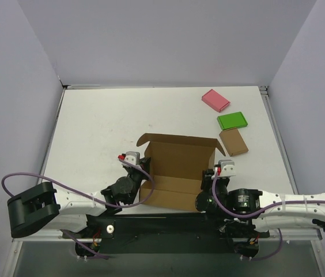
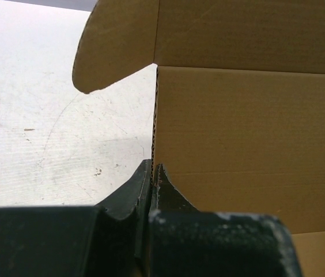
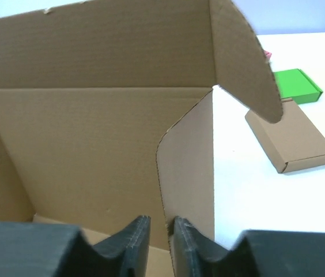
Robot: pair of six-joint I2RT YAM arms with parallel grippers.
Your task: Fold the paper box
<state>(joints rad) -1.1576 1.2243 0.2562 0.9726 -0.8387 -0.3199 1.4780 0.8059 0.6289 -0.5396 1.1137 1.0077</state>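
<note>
The paper box (image 1: 180, 156) stands half formed in the middle of the table, its back panel and side walls raised and small flaps splayed at the top corners. My left gripper (image 1: 146, 174) is shut on the front edge of the box's left wall (image 2: 237, 127); in the left wrist view the fingertips (image 2: 145, 179) pinch the corrugated edge. My right gripper (image 1: 211, 173) is at the right wall. Its jaws (image 3: 161, 224) stand apart, and the rounded side flap (image 3: 188, 167) has its edge in the gap, against the right finger.
Three small blocks lie at the back right: pink (image 1: 215, 100), green (image 1: 232, 120) and brown (image 1: 233, 142), the last close to the box's right corner flap. White walls close in the table on three sides.
</note>
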